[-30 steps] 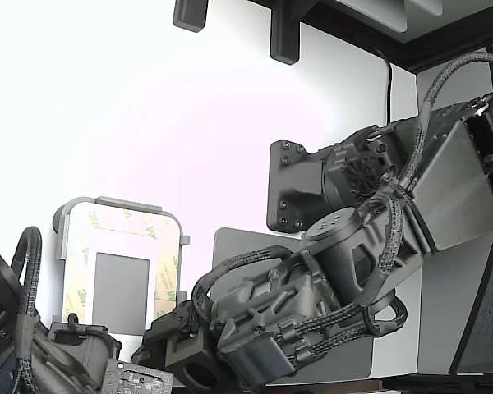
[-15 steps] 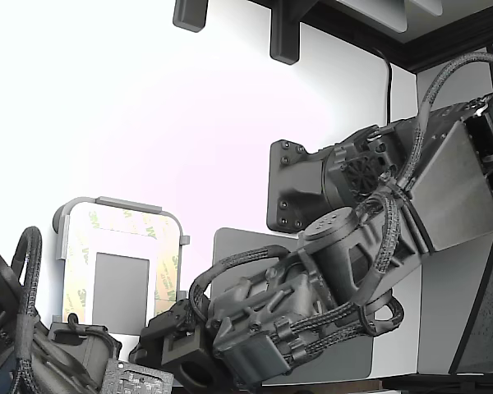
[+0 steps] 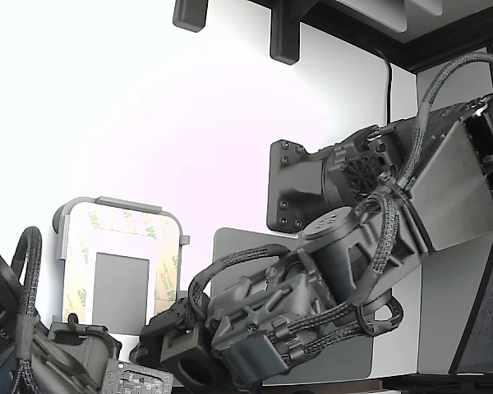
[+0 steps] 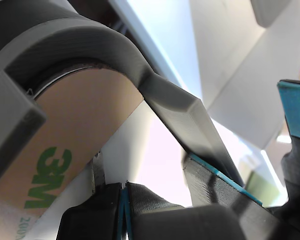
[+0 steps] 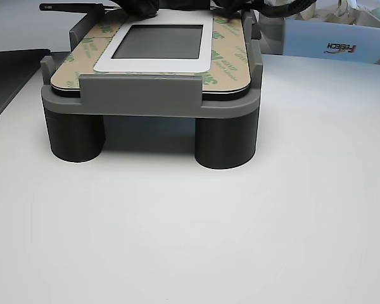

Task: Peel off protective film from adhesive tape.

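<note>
At the near corner of the tray (image 3: 119, 205), exterior view's lower left, the gripper (image 3: 168, 328) sits low against the tray's edge. Wide bare white table (image 5: 196, 240) lies open on the tray's far side. Dark grey mat (image 3: 230, 246) lies just beside the tray toward the exterior view's right, mostly covered by the arm (image 3: 345, 271). A second arm (image 3: 33, 345) crowds the lower left corner. The tray holds a grey rectangle (image 5: 161, 41) bordered by protective film (image 5: 225, 60), tan with green 3M print, lying flat. Wrist view: film (image 4: 75, 135) close under the tray's curved rim; cannot tell whether the jaws are open or closed
</note>
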